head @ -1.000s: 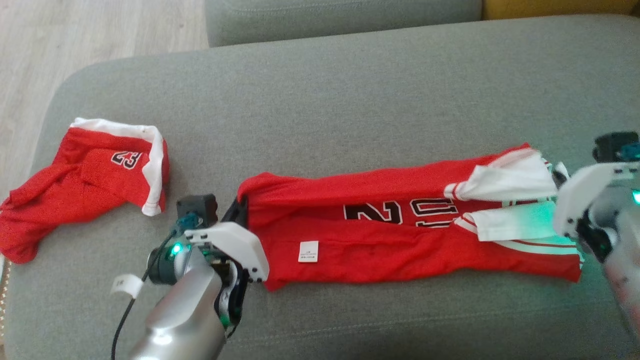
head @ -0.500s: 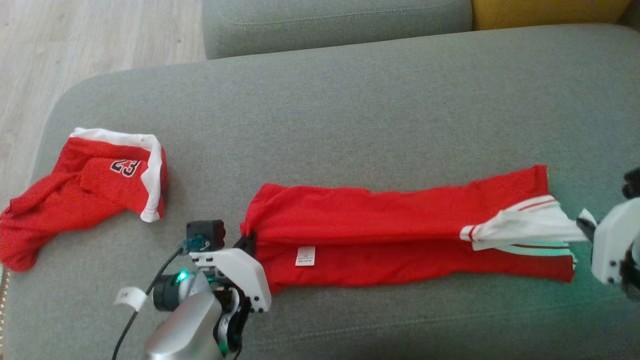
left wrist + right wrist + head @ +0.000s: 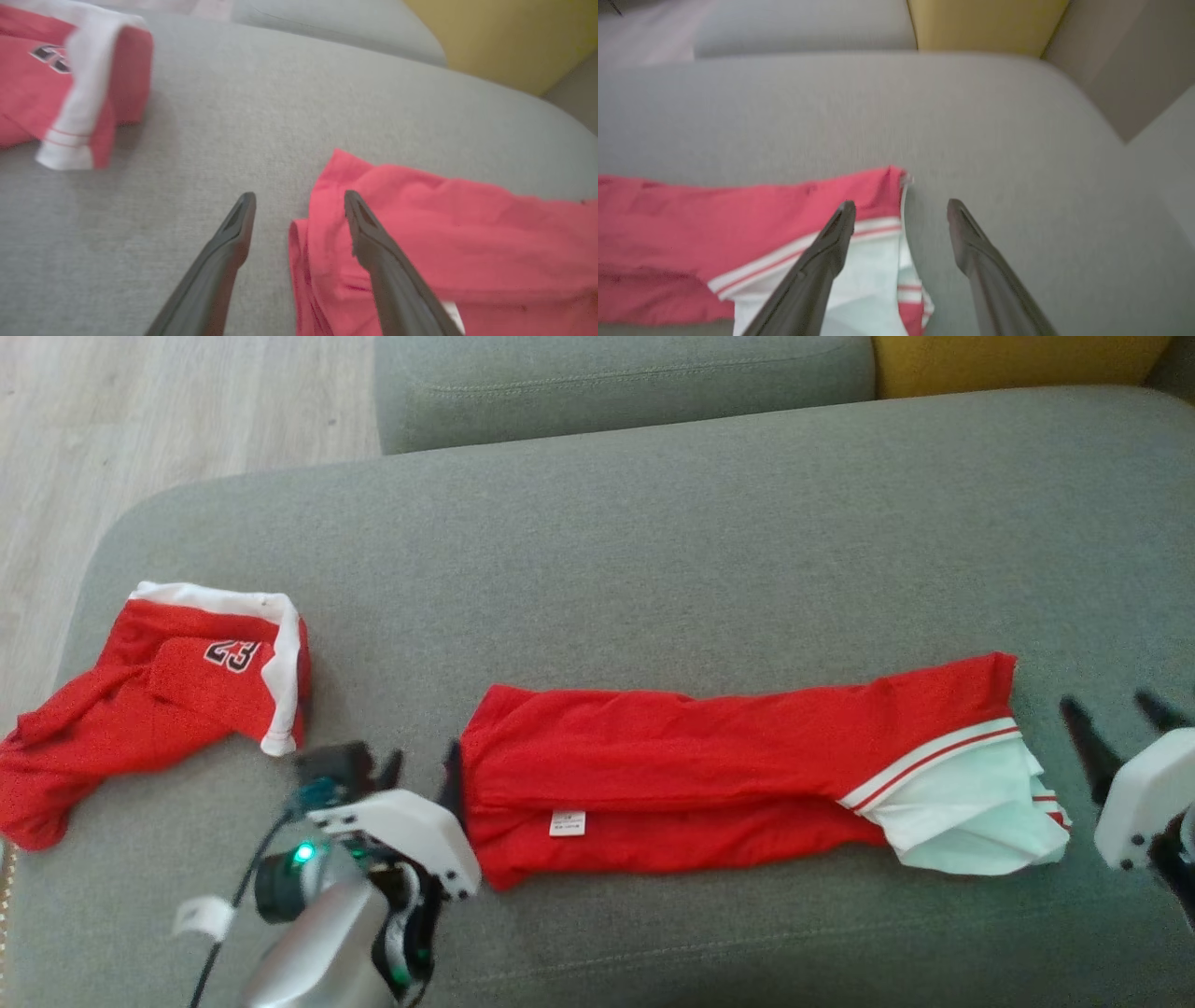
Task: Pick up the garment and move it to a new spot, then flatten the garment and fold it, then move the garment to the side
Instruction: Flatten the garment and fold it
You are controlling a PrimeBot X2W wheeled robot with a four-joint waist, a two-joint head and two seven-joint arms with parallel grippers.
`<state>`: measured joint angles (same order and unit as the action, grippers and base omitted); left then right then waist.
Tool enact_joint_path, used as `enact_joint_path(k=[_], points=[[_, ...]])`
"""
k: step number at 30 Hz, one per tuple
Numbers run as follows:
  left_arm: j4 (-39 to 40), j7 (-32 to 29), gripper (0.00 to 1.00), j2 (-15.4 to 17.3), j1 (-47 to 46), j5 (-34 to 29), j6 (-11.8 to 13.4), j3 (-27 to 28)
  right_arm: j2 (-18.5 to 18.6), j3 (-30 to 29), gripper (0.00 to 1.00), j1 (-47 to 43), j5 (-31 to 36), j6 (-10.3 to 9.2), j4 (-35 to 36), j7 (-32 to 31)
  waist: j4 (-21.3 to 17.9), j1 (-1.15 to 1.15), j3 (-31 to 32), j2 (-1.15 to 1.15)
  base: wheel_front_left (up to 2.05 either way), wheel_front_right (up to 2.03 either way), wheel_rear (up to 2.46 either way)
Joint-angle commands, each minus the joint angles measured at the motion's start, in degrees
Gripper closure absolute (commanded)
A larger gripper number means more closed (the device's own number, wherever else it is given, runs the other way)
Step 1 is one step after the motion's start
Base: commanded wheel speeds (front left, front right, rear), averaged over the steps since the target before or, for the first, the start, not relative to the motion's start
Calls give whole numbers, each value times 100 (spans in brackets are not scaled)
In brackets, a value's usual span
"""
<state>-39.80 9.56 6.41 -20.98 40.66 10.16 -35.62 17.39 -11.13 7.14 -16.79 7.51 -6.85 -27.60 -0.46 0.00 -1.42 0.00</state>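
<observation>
Garment: a red jersey (image 3: 709, 775) folded lengthwise into a long strip, lying flat on the grey sofa cushion (image 3: 653, 551). It has white trim with red stripes at its right end and a small white label (image 3: 567, 822) near its left end.
Left gripper: (image 3: 422, 758) at the garment's left end, fingers spread and holding nothing. In the wrist view one finger overlaps the garment's edge, but the blur hides whether it touches the cloth.
Right gripper: (image 3: 1108, 702) just off the garment's right end, fingers spread and empty.
Shorts: a crumpled red pair (image 3: 159, 700) marked 23, well apart to the garment's left.
Yellow cushion: (image 3: 1008, 359) far beyond the garment's right end.
</observation>
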Motion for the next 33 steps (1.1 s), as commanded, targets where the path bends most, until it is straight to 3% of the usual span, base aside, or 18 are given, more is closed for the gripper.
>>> enact_joint_path(k=[1,6,10,16,22,29,30,33], points=[[215,132,0,148,-152,32,55,268,104,21,0,85,106,-2,287,199,-14,0,11,0,0,0,0],[962,513,0,191,210,71,146,779,-506,-145,0,-71,363,-2,593,1721,-59,0,74,0,0,0,0],[1885,540,0,154,663,-422,90,1310,-875,-186,0,-292,459,-2,665,2791,-87,0,90,0,0,0,0],[2971,542,0,-289,1578,-1232,-343,2001,-1312,-397,0,-466,548,-2,225,3661,-94,0,11,0,0,0,0],[3045,543,0,-348,1666,-1585,-517,2045,-1370,-407,0,-158,776,-2,-343,3614,-57,0,-136,0,0,0,0],[3018,543,0,-351,1527,-1551,-607,1885,-1387,-722,0,349,885,-2,-1080,3054,-12,0,-389,0,0,0,0],[2954,543,0,-352,1476,-1462,-646,1819,-1374,-876,0,706,870,-2,-1606,2623,2,0,-563,0,0,0,0],[2900,543,0,-352,1401,-1499,-645,1794,-1301,-949,0,935,924,-2,-1906,2396,30,0,-687,0,0,0,0]])
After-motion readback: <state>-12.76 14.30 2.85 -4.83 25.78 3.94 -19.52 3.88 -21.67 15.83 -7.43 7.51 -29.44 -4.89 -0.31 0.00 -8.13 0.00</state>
